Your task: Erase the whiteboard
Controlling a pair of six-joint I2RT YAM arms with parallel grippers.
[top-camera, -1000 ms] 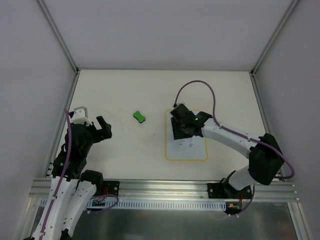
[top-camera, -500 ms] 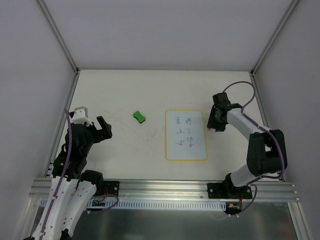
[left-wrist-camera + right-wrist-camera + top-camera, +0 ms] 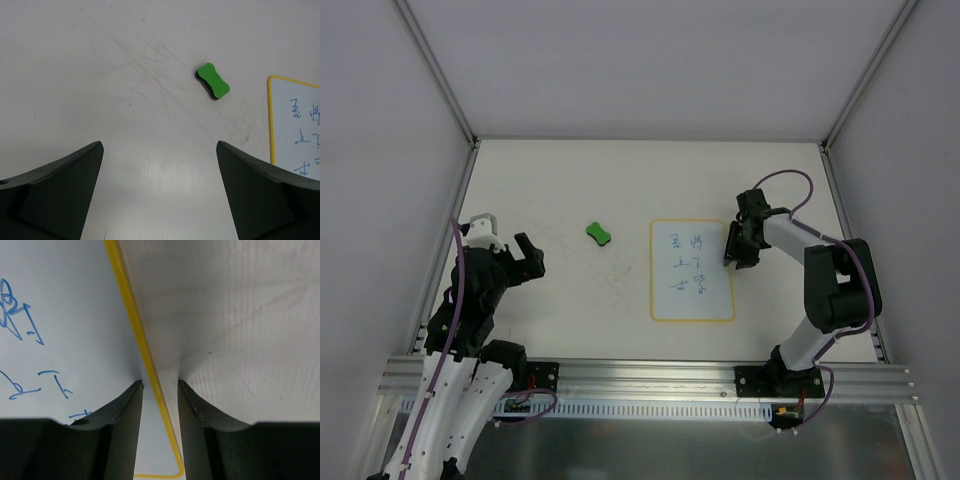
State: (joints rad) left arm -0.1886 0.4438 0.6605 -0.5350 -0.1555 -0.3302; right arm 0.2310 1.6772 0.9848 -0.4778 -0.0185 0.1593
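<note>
The whiteboard [image 3: 692,300] lies flat at the table's middle right, white with a yellow rim and blue handwritten marks. My right gripper [image 3: 731,261] is down at its right edge. In the right wrist view the whiteboard [image 3: 65,295] fills the left side, and my right gripper [image 3: 160,384] stands with jaws a narrow gap apart, straddling the yellow rim, one tip over the board and one over the table. The green eraser [image 3: 599,234] lies left of the board. My left gripper [image 3: 522,260] is wide open and empty at the far left. The left wrist view shows the eraser [image 3: 212,81] ahead and the board's edge [image 3: 300,130].
The table [image 3: 570,180] is white with faint scuff marks. Grey walls and aluminium posts [image 3: 440,75] enclose it on three sides. A metal rail [image 3: 640,378] runs along the near edge by the arm bases.
My right gripper left the top of the board, swung out to the right, then came back to the board's right edge. The writing is now uncovered. The left arm has not moved.
</note>
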